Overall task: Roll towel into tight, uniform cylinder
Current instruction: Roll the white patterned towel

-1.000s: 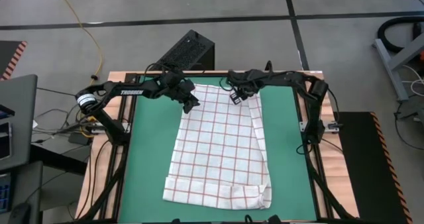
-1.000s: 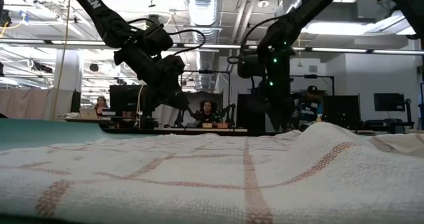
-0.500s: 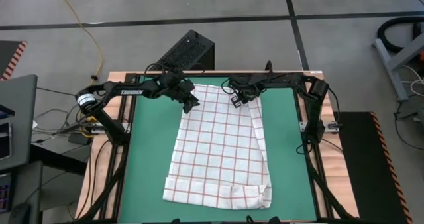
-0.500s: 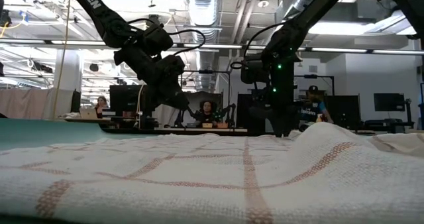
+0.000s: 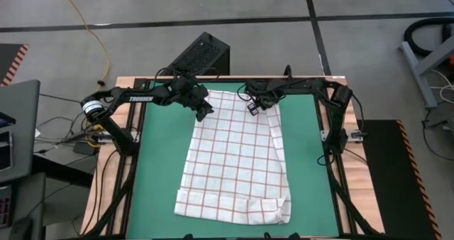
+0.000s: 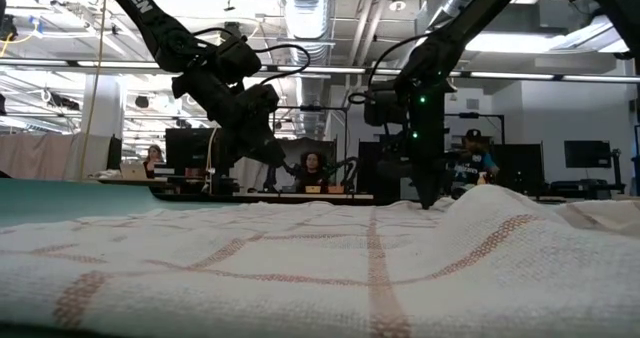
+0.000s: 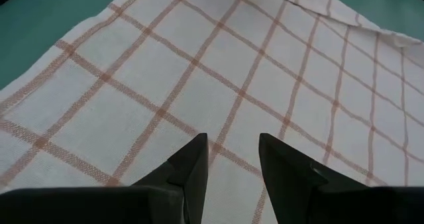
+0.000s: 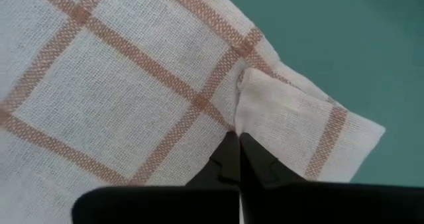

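Left arm: we reach it in from the left side, forearm angled toward the far centre.
Left gripper [image 5: 204, 109]: our fingers [image 7: 193, 164] stand parted, pointing down.
Right arm: we extend it leftward along the far edge.
Right gripper [image 5: 253, 106]: our fingers are pressed together.

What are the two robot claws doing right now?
Left gripper: open, above the towel, holding nothing.
Right gripper: shut on the towel's far edge.

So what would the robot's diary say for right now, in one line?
left pincer: open over towel | right pincer: shut on towel's far corner | towel: flat on green mat, not rolled
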### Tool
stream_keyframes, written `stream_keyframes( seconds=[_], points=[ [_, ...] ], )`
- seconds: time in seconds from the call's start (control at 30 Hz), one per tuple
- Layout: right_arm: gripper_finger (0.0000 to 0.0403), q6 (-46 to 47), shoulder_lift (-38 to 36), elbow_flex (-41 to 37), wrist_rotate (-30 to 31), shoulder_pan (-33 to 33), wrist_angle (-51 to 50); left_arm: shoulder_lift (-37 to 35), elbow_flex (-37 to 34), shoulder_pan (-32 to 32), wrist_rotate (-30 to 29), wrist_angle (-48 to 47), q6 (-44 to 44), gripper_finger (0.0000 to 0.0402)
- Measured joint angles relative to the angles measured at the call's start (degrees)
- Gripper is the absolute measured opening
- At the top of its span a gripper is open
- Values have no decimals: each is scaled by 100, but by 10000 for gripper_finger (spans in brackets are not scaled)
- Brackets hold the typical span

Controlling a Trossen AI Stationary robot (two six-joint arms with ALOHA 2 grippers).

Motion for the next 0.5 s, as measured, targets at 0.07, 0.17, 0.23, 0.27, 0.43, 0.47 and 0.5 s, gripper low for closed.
stream_keyframes(
  seconds=[0.07,0.17,0.23,0.27,0.43,0.47,0.5],
  points=[
    [13,-2,-49,37,-17,2,-51,0,0,0,-55,0,2,123],
    [19,-25,-172,127,-15,-2,-64,0,0,0,-73,0,60,123],
    [18,-30,-245,158,-15,-4,-68,0,0,0,-95,0,139,123],
    [15,-33,-269,160,-15,-4,-68,0,0,0,-99,1,189,123],
    [9,-46,-309,160,-16,-15,-72,0,-76,0,-455,138,494,123],
    [9,-46,-309,160,-18,-15,-71,0,-138,0,-540,201,514,122],
    [10,-46,-309,160,-23,-15,-62,13,-204,0,-615,248,519,118]
  ],
)
